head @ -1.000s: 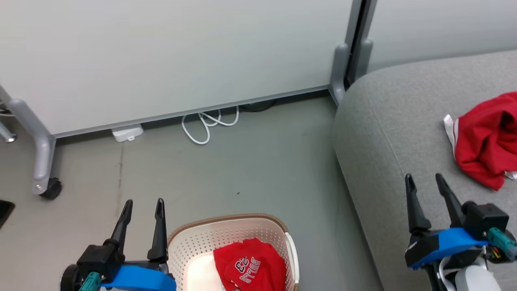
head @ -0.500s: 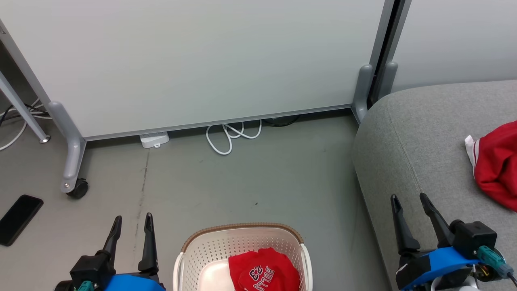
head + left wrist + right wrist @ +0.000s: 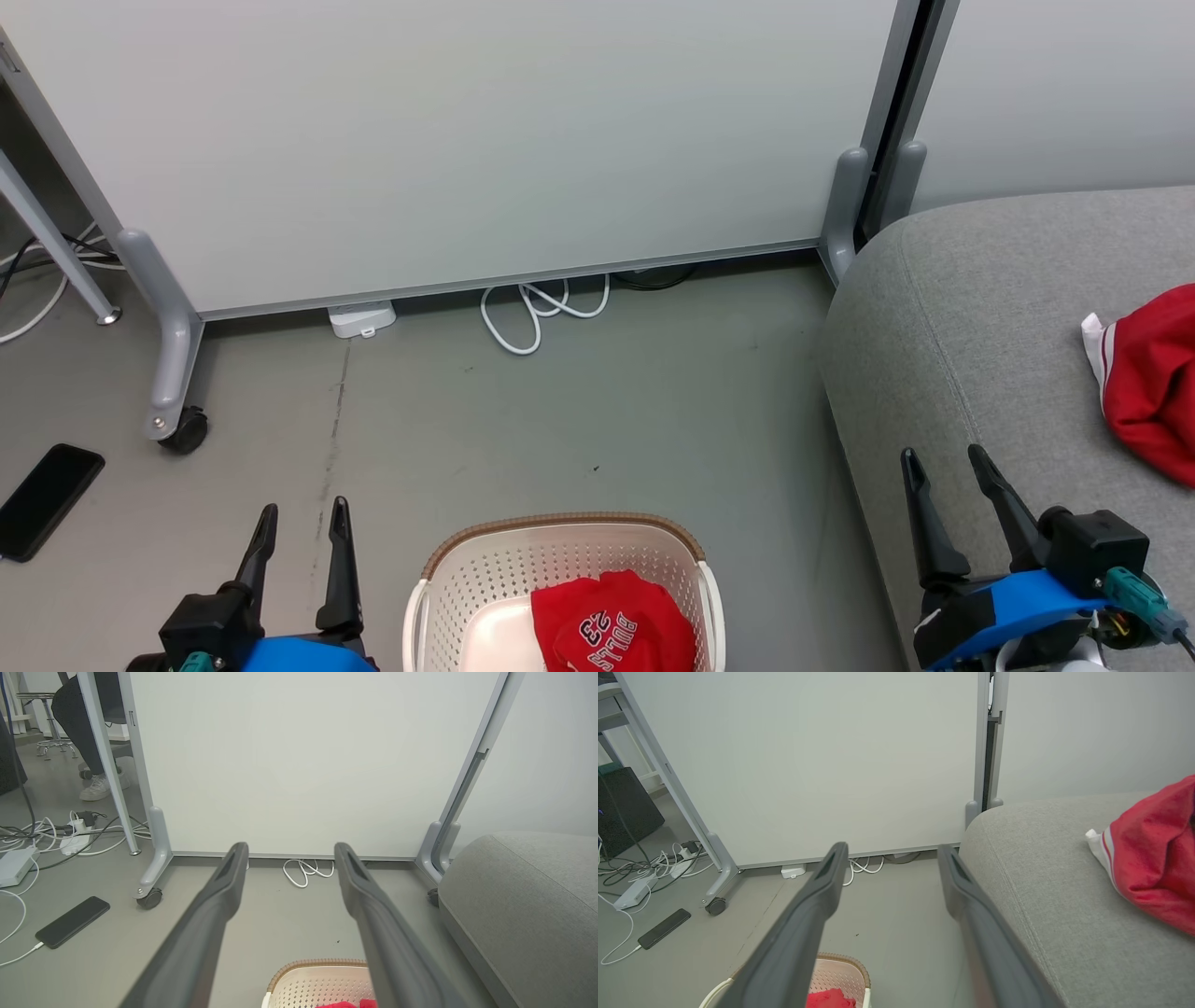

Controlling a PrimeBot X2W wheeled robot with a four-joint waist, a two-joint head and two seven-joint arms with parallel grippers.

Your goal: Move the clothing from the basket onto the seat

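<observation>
Left gripper point(image 3: 304, 506) and right gripper point(image 3: 941, 453) gape wide, empty. Red "BULLS 23" garment point(image 3: 611, 625) lies in cream perforated plastic basket point(image 3: 560, 521), bottom centre; a shallow pinch could drop it short of grey fabric seat point(image 3: 980, 308).

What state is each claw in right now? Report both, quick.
Left claw: open, holding nothing.
Right claw: open, holding nothing.
</observation>
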